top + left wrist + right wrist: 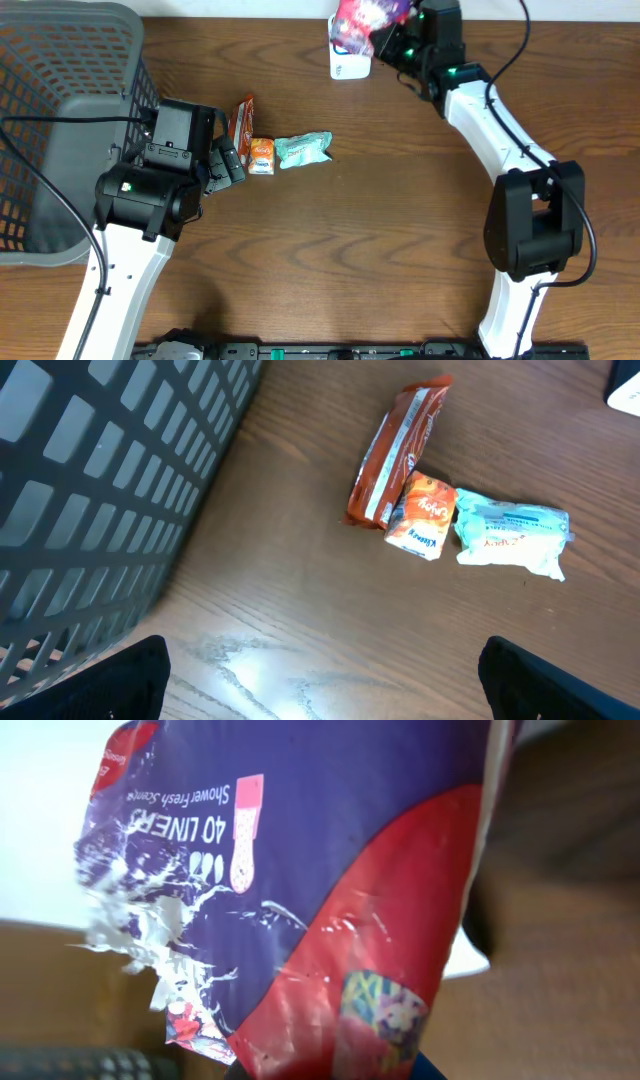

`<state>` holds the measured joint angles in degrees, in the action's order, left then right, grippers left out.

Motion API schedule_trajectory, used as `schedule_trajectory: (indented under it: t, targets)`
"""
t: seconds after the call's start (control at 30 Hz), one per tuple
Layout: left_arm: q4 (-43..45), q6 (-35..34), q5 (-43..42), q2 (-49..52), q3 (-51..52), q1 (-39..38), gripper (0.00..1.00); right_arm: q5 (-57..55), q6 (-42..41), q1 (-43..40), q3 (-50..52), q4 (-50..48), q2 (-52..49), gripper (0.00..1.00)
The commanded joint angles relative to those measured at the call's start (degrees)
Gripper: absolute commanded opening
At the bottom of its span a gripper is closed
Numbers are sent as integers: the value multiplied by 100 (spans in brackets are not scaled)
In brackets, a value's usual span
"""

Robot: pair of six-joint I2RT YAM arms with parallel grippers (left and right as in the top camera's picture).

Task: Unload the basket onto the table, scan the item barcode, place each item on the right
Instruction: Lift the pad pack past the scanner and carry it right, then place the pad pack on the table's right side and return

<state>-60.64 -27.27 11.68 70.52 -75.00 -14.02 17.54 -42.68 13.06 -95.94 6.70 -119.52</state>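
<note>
Purple-red liner pack (362, 20) is gripped by the closed right pincer (388, 42), over a white device (350, 66) at the desk's (400, 250) far edge. Left pincer (226, 162) is spread wide, nothing gripped.

The liner packet (365, 22) is cut off at the overhead top edge. The white device (348, 66) beneath is largely covered

The purple-and-red packet (330, 870) carries, upside down in white print, "40 LINERS" and "Shower Fresh Scent"
</note>
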Motion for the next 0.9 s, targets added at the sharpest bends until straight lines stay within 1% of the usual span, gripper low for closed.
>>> schedule_trajectory:
  t: [0.0, 0.2, 0.3, 0.37, 0.57, 0.67, 0.73, 0.83, 0.87]
  targets:
    - [-20, -94, -33, 11, -24, 24, 98, 387, -555, 31, -101, -339, -214, 1]
    - [-20, -94, -33, 11, -24, 24, 98, 437, -520, -24, -116, -365, -232, 1]
    - [-20, -94, -31, 11, -24, 24, 98, 625, -219, -302, -199, -275, -149, 1]
    - [-20, -94, -33, 11, -24, 24, 98, 682, -138, -579, -249, 22, -31, 1]
    - [-20, -94, -33, 11, -24, 24, 98, 570, 323, -1884, -341, 1725, 251, 1]
    - [-20, -94, -33, 11, -24, 24, 98, 256, 750, -2623, -339, 2627, 251, 1]
    - [-20, -94, -31, 11, -24, 24, 98, -155, 968, -3099, -339, 3108, 251, 1]
    - [-20, -94, -33, 11, -24, 24, 98, -595, 1128, -3703, -339, 3403, 251, 1]
    - [-20, -94, -33, 11, -24, 24, 98, -664, 1252, -3978, -337, 3427, 251, 7]
